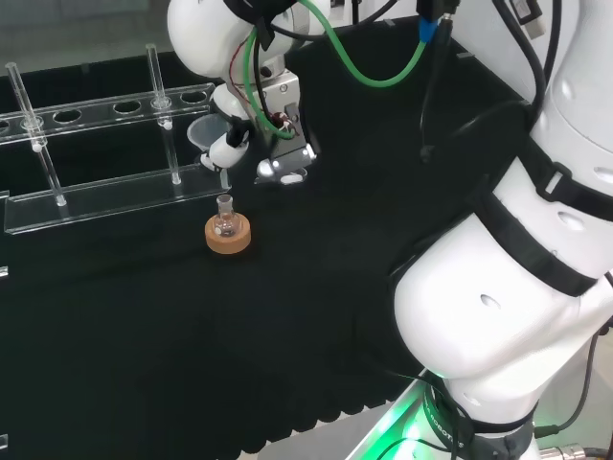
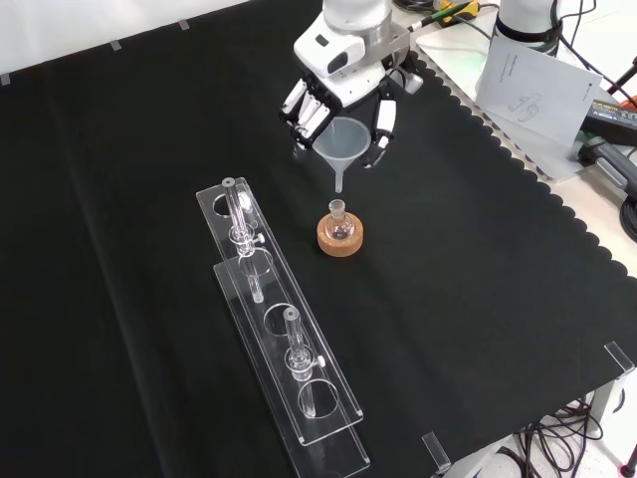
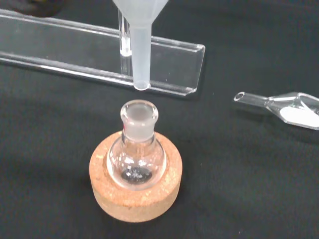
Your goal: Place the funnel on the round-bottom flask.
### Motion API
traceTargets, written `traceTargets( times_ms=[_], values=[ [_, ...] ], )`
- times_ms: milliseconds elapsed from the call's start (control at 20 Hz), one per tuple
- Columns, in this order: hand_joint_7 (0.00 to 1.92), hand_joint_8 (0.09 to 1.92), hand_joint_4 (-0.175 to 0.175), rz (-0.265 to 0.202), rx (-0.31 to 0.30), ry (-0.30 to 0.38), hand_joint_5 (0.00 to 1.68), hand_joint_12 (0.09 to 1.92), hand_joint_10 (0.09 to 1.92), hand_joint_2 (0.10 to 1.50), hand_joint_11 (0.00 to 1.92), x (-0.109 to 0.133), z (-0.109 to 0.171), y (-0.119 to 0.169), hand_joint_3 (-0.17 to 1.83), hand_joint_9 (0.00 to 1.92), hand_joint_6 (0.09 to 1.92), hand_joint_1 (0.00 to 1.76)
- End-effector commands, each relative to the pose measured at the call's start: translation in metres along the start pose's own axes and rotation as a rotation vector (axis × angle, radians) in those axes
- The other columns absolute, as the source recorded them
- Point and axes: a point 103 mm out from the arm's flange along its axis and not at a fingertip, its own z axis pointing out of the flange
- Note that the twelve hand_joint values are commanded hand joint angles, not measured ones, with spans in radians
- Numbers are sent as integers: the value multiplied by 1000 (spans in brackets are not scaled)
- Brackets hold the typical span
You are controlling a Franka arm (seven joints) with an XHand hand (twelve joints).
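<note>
In the front view, the flask [image 2: 338,225] sits upright in its cork ring [image 2: 339,239] toward the surface's [image 2: 478,329] far edge, neck open to receive. Beyond and just above it, the hand [image 2: 343,85] grips the funnel [image 2: 342,142] by its cone, stem hanging down, apart from the neck, apparently for a straight drop in.

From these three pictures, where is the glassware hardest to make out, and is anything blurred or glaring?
Head view: the funnel is faint against the clear rack, and green light glows at the bottom edge. Wrist view: the flask on its cork ring is crisp. Front view: even light, the hand plain.
</note>
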Motion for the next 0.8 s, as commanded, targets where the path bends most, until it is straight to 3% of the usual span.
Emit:
traceTargets(
  times_ms=[50,800],
  values=[
    [704,842,-83,-7,13,3,571,1302,662,801,489,0,10,2,549,936,624,749],
    [701,846,-85,-12,13,-8,564,1304,668,799,487,4,18,6,551,930,628,748]
  ],
)
